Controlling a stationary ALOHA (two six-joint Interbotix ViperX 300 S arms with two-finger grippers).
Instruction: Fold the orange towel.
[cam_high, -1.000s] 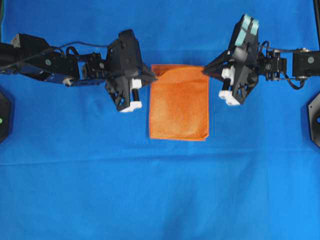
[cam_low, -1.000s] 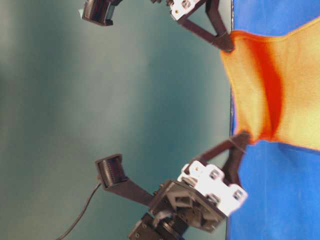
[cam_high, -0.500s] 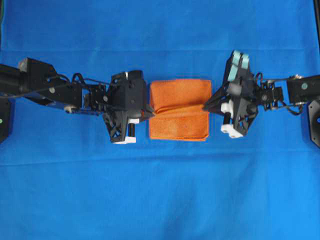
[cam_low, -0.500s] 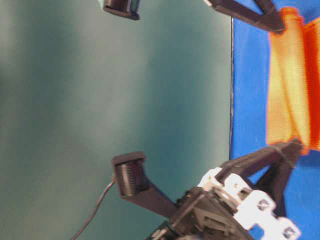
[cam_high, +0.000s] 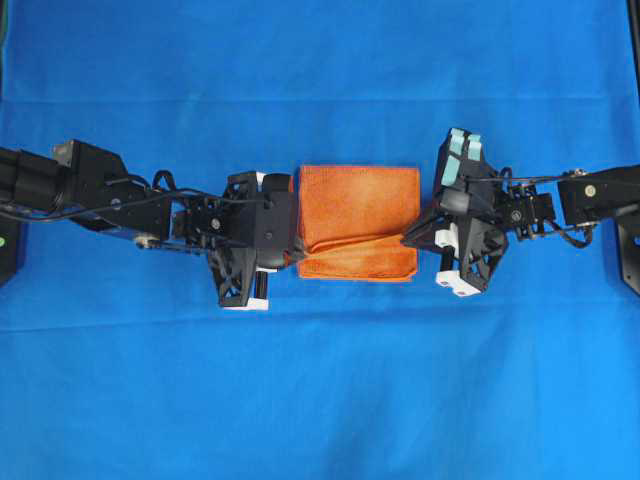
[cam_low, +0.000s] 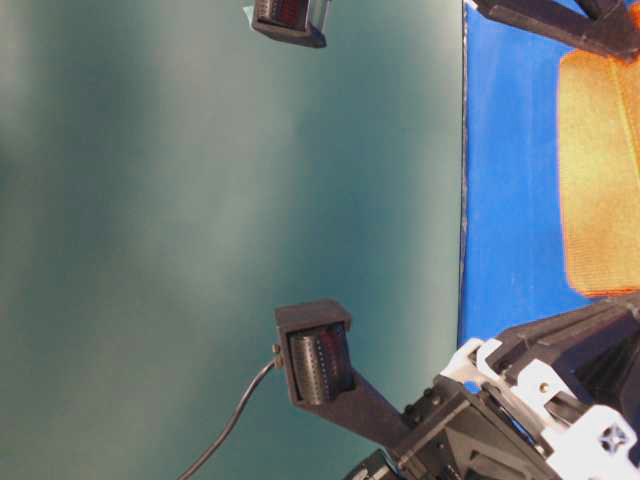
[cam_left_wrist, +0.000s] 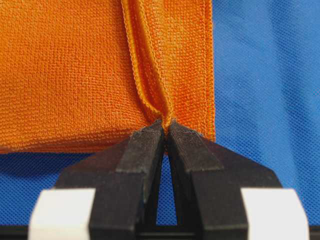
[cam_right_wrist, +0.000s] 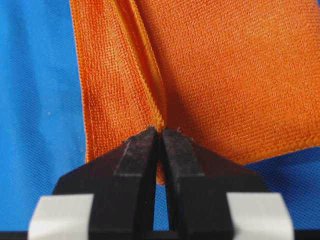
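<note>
The orange towel (cam_high: 358, 220) lies partly folded in the middle of the blue table cover, its upper layer drawn over toward the near edge with a narrow strip of the lower layer showing. My left gripper (cam_high: 297, 247) is shut on the towel's left edge (cam_left_wrist: 165, 112), pinching the hem between its fingertips. At the opposite side my right gripper (cam_high: 408, 238) is shut on the towel's right edge (cam_right_wrist: 161, 122). The table-level view shows the towel (cam_low: 600, 170) lying flat, with both grippers low beside it.
A blue cloth (cam_high: 320, 380) covers the whole table. Both black arms reach in from the left (cam_high: 110, 195) and right (cam_high: 590, 195) sides. Two wrist camera mounts (cam_low: 315, 360) stand out against the teal wall.
Both grippers have carried the towel's far edge toward the near edge and down. The raised, stretched cloth now lies folded over itself, low on the table.
</note>
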